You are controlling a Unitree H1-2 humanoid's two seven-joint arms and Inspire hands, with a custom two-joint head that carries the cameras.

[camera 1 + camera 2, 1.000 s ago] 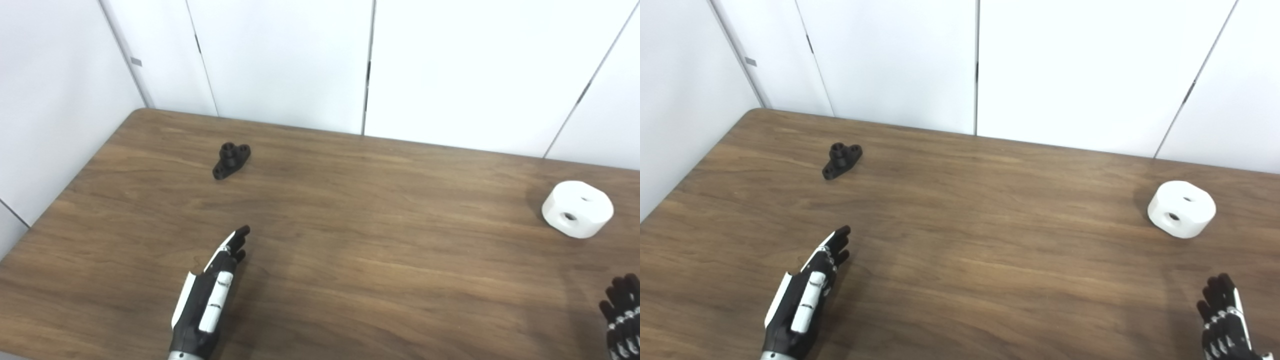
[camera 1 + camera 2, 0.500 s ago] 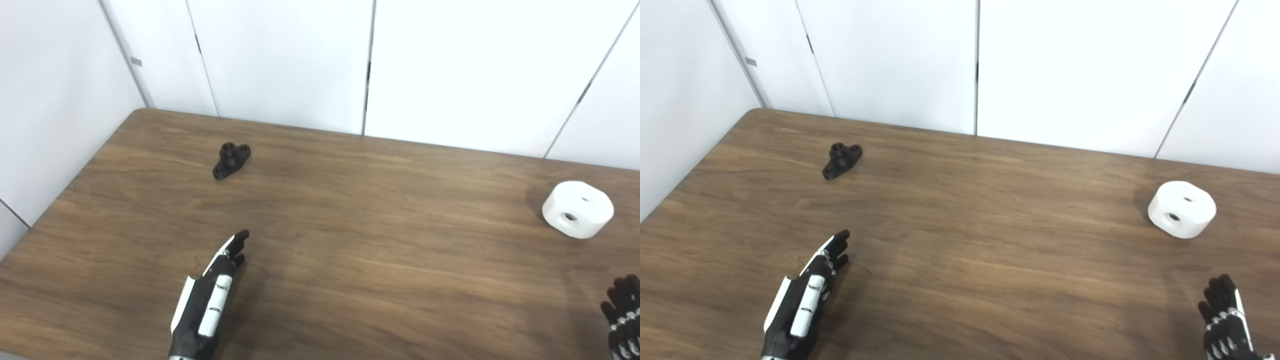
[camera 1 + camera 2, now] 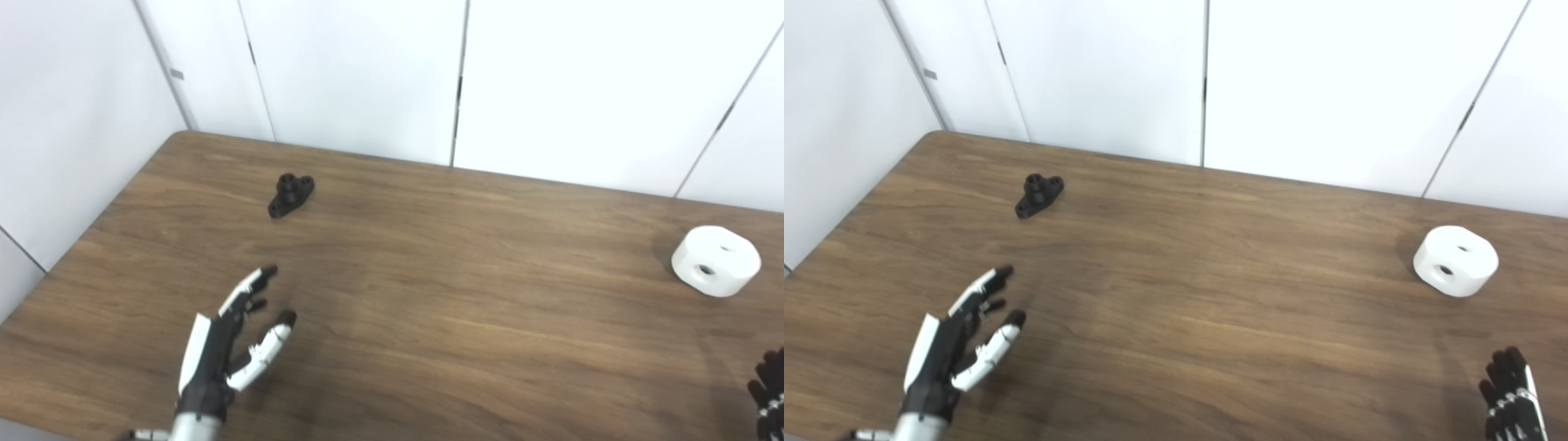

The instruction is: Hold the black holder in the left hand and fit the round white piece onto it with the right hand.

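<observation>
- The task is at its opening step: nothing is picked up yet, and the reach for the black holder (image 3: 291, 195) looks to be the move in hand.
- The black holder lies flat on the wooden bench (image 3: 429, 294), with its short central boss pointing up (a hole shows in each ear of its base).
- The left hand (image 3: 229, 343) hovers nearer the robot than the black holder and well apart from it, fingers and thumb spread, holding nothing.
- The round white piece (image 3: 1456, 261) sits far to the right of the black holder, also untouched.
- The right hand (image 3: 1513, 398) shows only at the picture's lower edge, fingers apart and empty.
- Next, the left hand probably needs to travel forward to the black holder and close around its base, leaving the boss free.
</observation>
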